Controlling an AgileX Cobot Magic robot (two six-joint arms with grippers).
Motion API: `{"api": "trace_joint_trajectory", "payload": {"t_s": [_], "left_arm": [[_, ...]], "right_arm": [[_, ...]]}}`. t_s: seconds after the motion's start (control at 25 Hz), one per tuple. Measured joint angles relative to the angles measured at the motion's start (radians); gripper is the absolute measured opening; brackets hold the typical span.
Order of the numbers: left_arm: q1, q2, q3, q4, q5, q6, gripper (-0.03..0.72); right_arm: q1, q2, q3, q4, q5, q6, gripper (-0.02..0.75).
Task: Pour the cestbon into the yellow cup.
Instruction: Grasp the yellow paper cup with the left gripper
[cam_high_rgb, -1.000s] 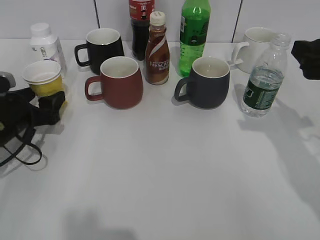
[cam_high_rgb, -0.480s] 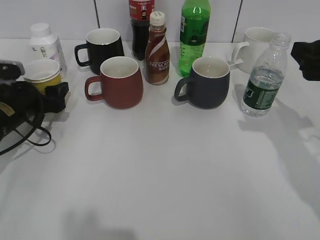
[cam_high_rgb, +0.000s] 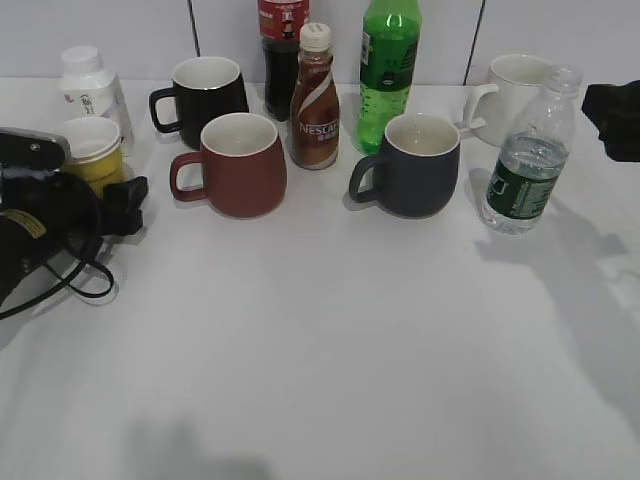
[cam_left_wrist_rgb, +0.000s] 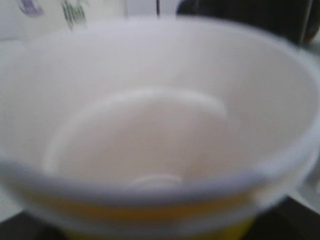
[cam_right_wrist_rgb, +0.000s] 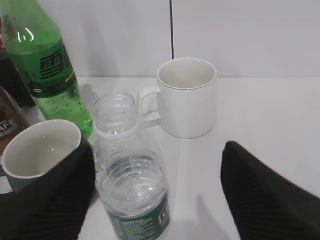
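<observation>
At table right: cestbon (cam_high_rgb: 527, 158) upright, mouth up | right fingers (cam_right_wrist_rgb: 250, 195) apart | left grip unclear

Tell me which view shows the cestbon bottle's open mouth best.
The right wrist view: the cestbon stands close between the open right claw's fingers, its capless mouth seen from above. The exterior view shows the whole bottle side-on and smaller, beside the white mug. The left wrist view misses it.

Left pincer (cam_high_rgb: 125, 190) has closed in on the yellow cup (cam_high_rgb: 92, 152) — now alongside it.
</observation>
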Motion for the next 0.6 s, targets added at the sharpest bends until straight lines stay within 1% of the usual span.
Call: {"api": "trace_joint_trajectory", "payload": {"t_s": [0.24, 0.36, 0.48, 0.6], "left_arm": [[0.0, 0.009, -0.001, 0.002, -0.089, 0.006, 0.567], [0.0, 0.009, -0.002, 0.002, -0.095, 0.006, 0.559], [0.0, 0.009, -0.002, 0.002, -0.095, 0.015, 0.521], [0.0, 0.013, -0.002, 0.002, -0.097, 0.019, 0.442]], "right_arm": [[0.0, 0.0, 0.0, 0.0, 0.002, 0.0, 0.587], [0.0, 0.0, 0.0, 0.0, 0.002, 0.0, 0.587], [0.0, 0.0, 0.0, 0.0, 0.002, 0.0, 0.587], [0.0, 0.0, 0.0, 0.0, 0.002, 0.0, 0.587]]}}
